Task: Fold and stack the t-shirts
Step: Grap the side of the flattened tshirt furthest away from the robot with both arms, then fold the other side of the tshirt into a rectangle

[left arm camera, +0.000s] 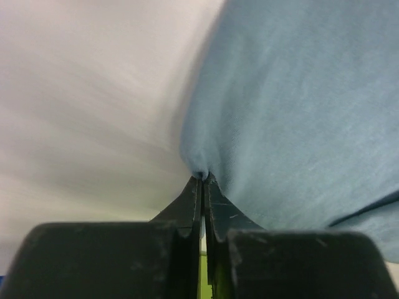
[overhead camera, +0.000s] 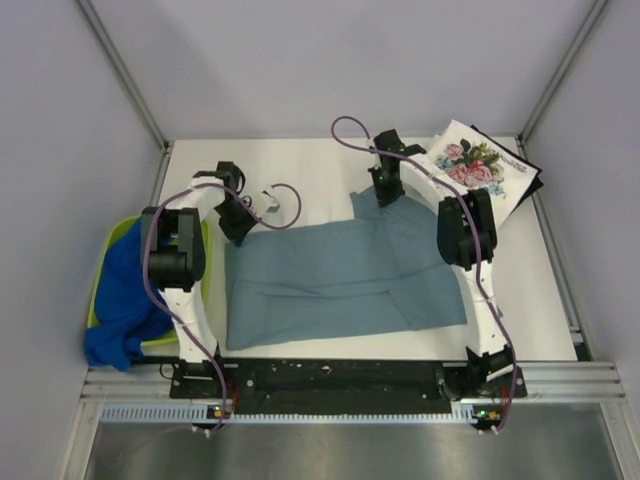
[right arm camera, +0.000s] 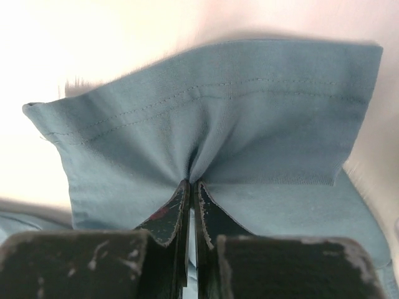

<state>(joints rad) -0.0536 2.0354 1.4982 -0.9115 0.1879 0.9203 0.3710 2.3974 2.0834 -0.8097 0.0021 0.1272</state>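
The dusty grey-blue t-shirt (overhead camera: 340, 280) lies spread and partly folded on the white table. My left gripper (overhead camera: 238, 232) is shut on its far left corner; the left wrist view shows the cloth (left arm camera: 299, 112) pinched at the fingertips (left arm camera: 215, 199). My right gripper (overhead camera: 385, 196) is shut on its far right sleeve, with the hemmed cloth (right arm camera: 218, 118) bunched between the fingertips (right arm camera: 168, 212). The royal blue t-shirt (overhead camera: 125, 295) lies heaped in the lime-green tray (overhead camera: 108, 240) at the left. The folded white floral t-shirt (overhead camera: 475, 165) rests on the black one (overhead camera: 530, 170) at the far right.
Purple cables loop over the table's far part (overhead camera: 285, 205). Grey walls and metal frame posts enclose the table on three sides. The black rail with the arm bases (overhead camera: 340, 380) runs along the near edge.
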